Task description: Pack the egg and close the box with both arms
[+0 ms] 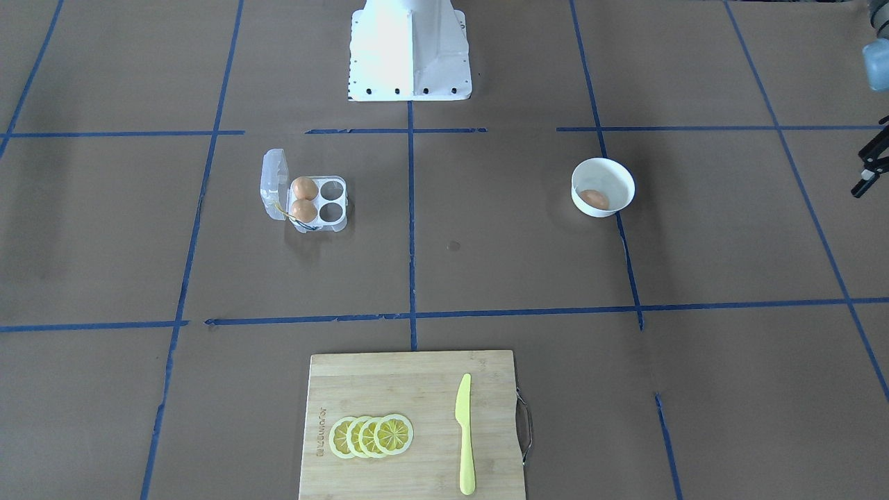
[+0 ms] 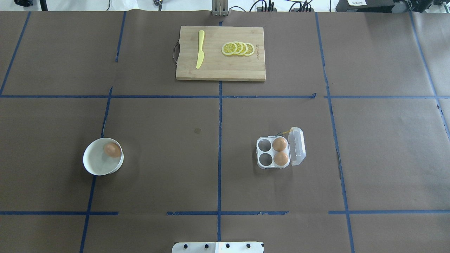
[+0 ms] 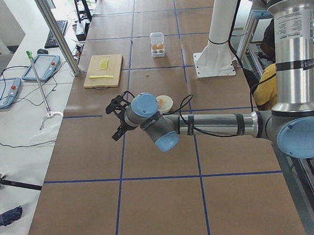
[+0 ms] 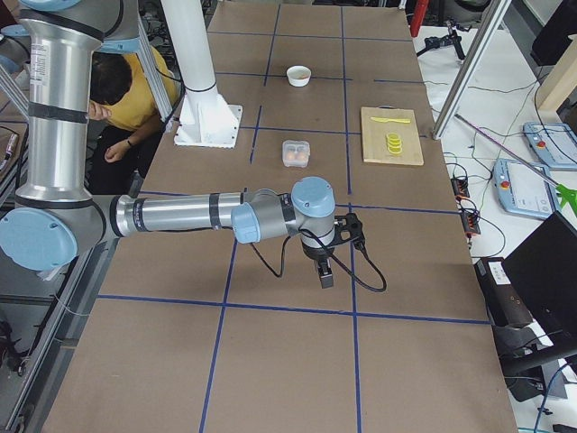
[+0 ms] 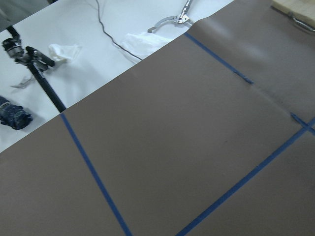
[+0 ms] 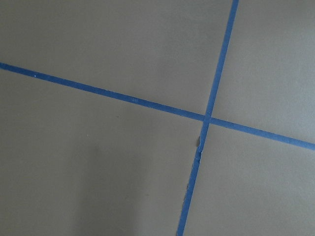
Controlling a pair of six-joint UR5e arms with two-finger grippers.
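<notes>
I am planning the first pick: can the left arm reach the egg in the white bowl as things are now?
Probably yes. The egg lies uncovered in the bowl, on the side of the left arm; nothing stands beside or over it.

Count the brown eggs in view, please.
3. The loose egg lies in the white bowl. Two more sit in the open box, in the cells beside its lid: the farther egg and the nearer egg. None seems hidden.

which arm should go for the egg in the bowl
Left. The egg lies in the bowl on the robot's left half of the table, and the left claw is nearer it; the right claw hangs past the box, farther off.
</notes>
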